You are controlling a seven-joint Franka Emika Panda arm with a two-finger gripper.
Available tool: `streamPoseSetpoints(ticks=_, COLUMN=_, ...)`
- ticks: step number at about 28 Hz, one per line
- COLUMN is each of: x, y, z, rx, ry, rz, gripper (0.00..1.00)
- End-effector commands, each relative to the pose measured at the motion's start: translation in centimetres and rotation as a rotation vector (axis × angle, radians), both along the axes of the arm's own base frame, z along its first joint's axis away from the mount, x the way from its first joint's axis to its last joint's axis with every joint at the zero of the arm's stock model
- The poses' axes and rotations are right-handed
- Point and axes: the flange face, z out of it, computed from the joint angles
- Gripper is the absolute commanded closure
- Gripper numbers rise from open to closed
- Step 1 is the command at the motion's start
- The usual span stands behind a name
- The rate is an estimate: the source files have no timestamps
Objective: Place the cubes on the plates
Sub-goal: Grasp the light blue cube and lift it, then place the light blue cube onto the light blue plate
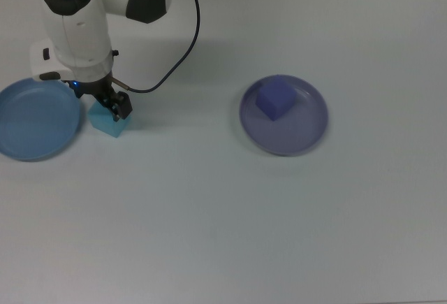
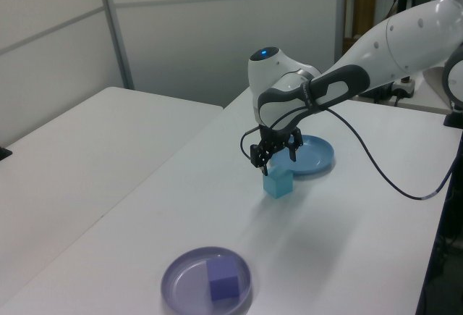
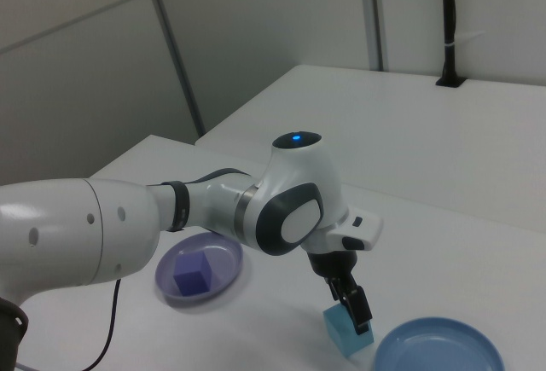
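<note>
In the top view, the round blue plate (image 1: 31, 119) lies just left of the hand (image 1: 105, 103). The hand is over the small light cyan cube (image 1: 110, 122) on the white table (image 1: 223, 213); its fingers are fully open. Far to the hand's right, the purple-blue cube (image 1: 274, 100) sits on the round lavender plate (image 1: 297, 133).

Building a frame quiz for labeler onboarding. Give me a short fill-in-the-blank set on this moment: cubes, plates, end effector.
1. The purple-blue cube sits on the ____ plate.
2. The light cyan cube rests on the ____, not on a plate.
3. In the top view, the blue plate lies to the ____ of the light cyan cube.
4. The end effector is directly above the ____ cube.

Missing words: lavender-purple; table; left; light cyan
</note>
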Motion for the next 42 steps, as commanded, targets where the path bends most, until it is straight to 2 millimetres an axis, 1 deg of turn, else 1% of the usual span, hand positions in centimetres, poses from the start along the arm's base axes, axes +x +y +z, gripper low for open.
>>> streamPoseSetpoints(ticks=1, x=-0.5, y=0.0, z=0.2, rx=-0.018, ry=0.015, rz=0.037, gripper=0.00)
streamPoseSetpoints(ticks=4, x=-0.5, y=-0.1, z=0.0, rx=-0.018, ry=0.015, rz=0.036, gripper=0.00)
streamPoseSetpoints(ticks=10, x=-0.2, y=0.4, z=-1.6, rx=-0.010, ry=0.025, rz=0.047, gripper=0.00)
streamPoseSetpoints(ticks=11, x=-0.1, y=0.6, z=-2.1, rx=-0.007, ry=0.027, rz=0.051, gripper=0.00)
streamPoseSetpoints(ticks=15, x=0.0, y=0.7, z=-2.8, rx=-0.005, ry=0.028, rz=0.055, gripper=0.00)
streamPoseSetpoints(ticks=16, x=0.1, y=0.7, z=-2.8, rx=-0.004, ry=0.025, rz=0.056, gripper=0.05)
streamPoseSetpoints(ticks=17, x=0.1, y=0.6, z=-2.8, rx=-0.004, ry=0.026, rz=0.061, gripper=0.20)
streamPoseSetpoints(ticks=18, x=0.1, y=0.6, z=-2.8, rx=-0.005, ry=0.024, rz=0.071, gripper=0.27)
streamPoseSetpoints(ticks=19, x=0.2, y=0.7, z=-2.8, rx=-0.005, ry=0.026, rz=0.083, gripper=0.31)
streamPoseSetpoints(ticks=20, x=0.2, y=0.8, z=-2.9, rx=-0.004, ry=0.025, rz=0.093, gripper=0.37)
streamPoseSetpoints(ticks=21, x=0.2, y=1.0, z=-3.2, rx=-0.004, ry=0.030, rz=0.100, gripper=0.58)
streamPoseSetpoints(ticks=22, x=0.3, y=1.5, z=-3.2, rx=-0.003, ry=0.030, rz=0.106, gripper=0.63)
streamPoseSetpoints(ticks=24, x=0.5, y=2.5, z=-3.1, rx=-0.003, ry=0.028, rz=0.123, gripper=0.73)
streamPoseSetpoints(ticks=26, x=0.6, y=3.1, z=-3.0, rx=-0.004, ry=0.027, rz=0.132, gripper=0.76)
streamPoseSetpoints(ticks=28, x=0.8, y=3.9, z=-1.8, rx=-0.003, ry=0.010, rz=0.140, gripper=0.76)
streamPoseSetpoints(ticks=30, x=1.3, y=3.6, z=0.2, rx=-0.008, ry=-0.021, rz=0.135, gripper=0.76)
streamPoseSetpoints(ticks=32, x=1.4, y=3.0, z=1.3, rx=-0.011, ry=-0.031, rz=0.132, gripper=0.76)
streamPoseSetpoints(ticks=34, x=1.5, y=0.8, z=2.3, rx=-0.018, ry=-0.037, rz=0.145, gripper=0.76)
streamPoseSetpoints(ticks=36, x=1.3, y=-1.4, z=2.6, rx=-0.024, ry=-0.037, rz=0.150, gripper=0.76)
streamPoseSetpoints(ticks=38, x=0.8, y=-4.1, z=2.5, rx=-0.029, ry=-0.034, rz=0.149, gripper=0.76)
streamPoseSetpoints(ticks=39, x=0.3, y=-6.5, z=2.3, rx=-0.034, ry=-0.028, rz=0.151, gripper=0.76)
streamPoseSetpoints(ticks=42, x=-0.4, y=-9.9, z=2.1, rx=-0.044, ry=-0.038, rz=0.155, gripper=0.75)
